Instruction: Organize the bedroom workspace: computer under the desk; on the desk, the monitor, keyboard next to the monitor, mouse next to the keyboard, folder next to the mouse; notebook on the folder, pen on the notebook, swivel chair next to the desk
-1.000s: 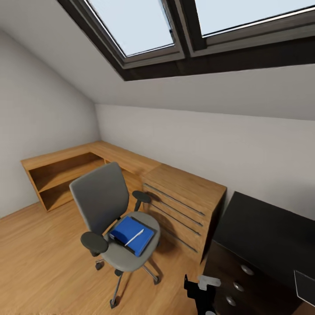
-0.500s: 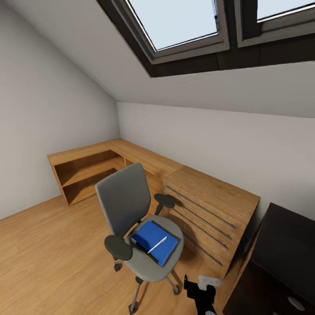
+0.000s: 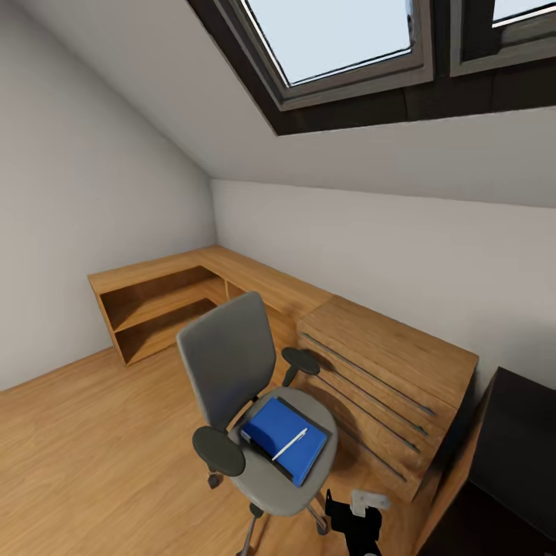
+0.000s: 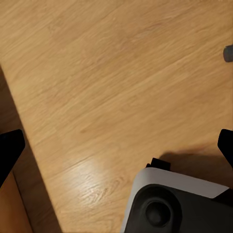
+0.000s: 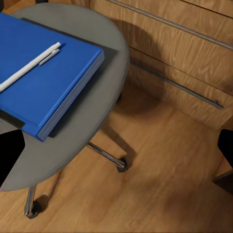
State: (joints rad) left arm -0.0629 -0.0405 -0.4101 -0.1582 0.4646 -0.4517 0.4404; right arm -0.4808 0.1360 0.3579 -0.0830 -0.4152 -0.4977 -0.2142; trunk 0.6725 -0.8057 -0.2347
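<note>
The swivel chair [image 3: 232, 363], grey with black armrests, stands on the wooden floor in front of a wooden cabinet. On its seat [image 5: 109, 43] lies the blue folder [image 3: 284, 437] [image 5: 53, 82], and the white pen [image 3: 289, 445] [image 5: 28, 68] rests on top of it. A corner of the black desk [image 3: 521, 455] shows at the lower right. My right gripper [image 5: 116, 145] hovers open above the seat's edge, fingertips wide apart. My left gripper [image 4: 116, 148] is open over bare floor beside my base [image 4: 174, 204]. The notebook, computer, monitor, keyboard and mouse are out of view.
A wooden cabinet [image 3: 386, 371] with long bar handles stands between chair and desk. A low wooden L-shaped shelf unit [image 3: 162, 297] runs along the far walls. Skylights sit in the sloped ceiling. Open floor [image 3: 93, 448] lies left of the chair. An arm part [image 3: 355, 519] pokes up at the bottom edge.
The whole picture has slid rightward, so the camera has turned left. The desk now shows only at the right edge. Chair, folder and pen have not moved among themselves.
</note>
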